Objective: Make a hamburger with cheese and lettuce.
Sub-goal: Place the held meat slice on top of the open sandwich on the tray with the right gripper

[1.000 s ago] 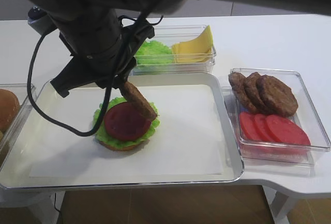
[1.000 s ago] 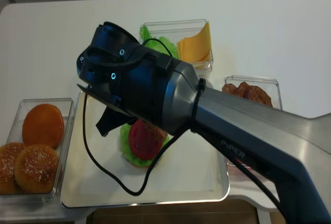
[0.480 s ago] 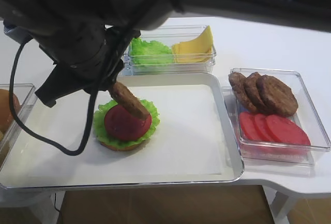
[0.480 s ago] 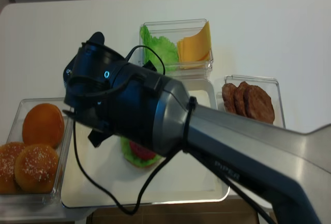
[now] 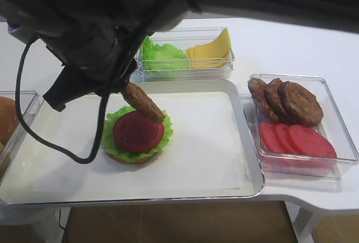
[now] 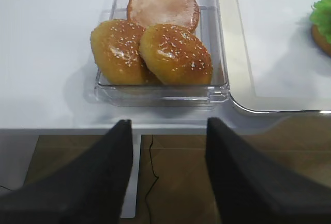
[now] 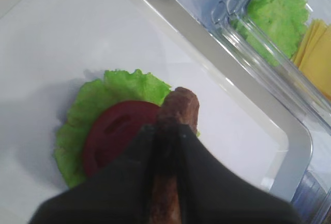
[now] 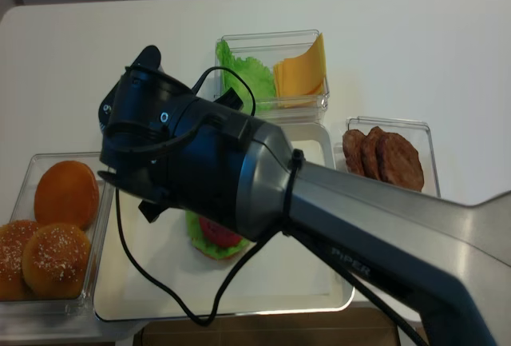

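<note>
The hamburger (image 5: 136, 135) sits on the tray, near its centre: bun base, frilly green leaf, red tomato slice on top (image 7: 116, 133). My right gripper (image 7: 166, 131) is shut on a brown patty (image 5: 143, 101), held edge-on and tilted just above the tomato's far right rim. The big dark arm hides most of the hamburger (image 8: 215, 238) in the realsense view. Loose lettuce (image 5: 162, 56) and the cheese (image 5: 213, 49) share a clear box behind the tray. My left gripper (image 6: 169, 123) hangs open and empty past the table's front edge.
A clear box at the right holds several patties (image 5: 289, 100) and tomato slices (image 5: 297, 139). Another box at the left holds buns (image 6: 160, 43). The metal tray (image 5: 224, 142) is lined with white paper. A black cable (image 5: 33, 131) loops over the tray's left side.
The right gripper has carried the patty a little to the left over the hamburger. Its grip on the patty is unchanged.
</note>
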Robot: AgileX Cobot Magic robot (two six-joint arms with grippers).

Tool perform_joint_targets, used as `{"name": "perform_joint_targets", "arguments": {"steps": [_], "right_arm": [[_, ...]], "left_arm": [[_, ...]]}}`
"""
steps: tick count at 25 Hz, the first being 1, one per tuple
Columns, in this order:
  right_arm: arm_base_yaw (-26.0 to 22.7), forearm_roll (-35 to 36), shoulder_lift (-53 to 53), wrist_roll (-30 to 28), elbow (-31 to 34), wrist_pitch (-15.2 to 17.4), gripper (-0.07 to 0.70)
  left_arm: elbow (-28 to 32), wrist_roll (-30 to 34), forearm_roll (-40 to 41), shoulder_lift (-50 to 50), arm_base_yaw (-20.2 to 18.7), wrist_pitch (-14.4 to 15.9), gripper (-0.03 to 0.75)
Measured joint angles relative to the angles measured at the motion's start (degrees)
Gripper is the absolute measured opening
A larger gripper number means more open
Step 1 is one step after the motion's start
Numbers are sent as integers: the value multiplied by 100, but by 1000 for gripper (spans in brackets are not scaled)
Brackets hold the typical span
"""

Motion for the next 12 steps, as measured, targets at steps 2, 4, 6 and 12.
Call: {"name": "perform_joint_targets", "arguments": {"steps": [2,4,6,12], "right_arm": [[0,0,10,0,0,0,82],[0,0,13,0,0,0,82],[0,14,38,-68,0,0,82],[0,117,120,-132,0,-8,82]], "left_arm": [[0,0,0,0,0,0,344],[0,0,0,0,0,0,344],[0,0,0,0,0,0,344],[0,0,0,0,0,0,344]]}}
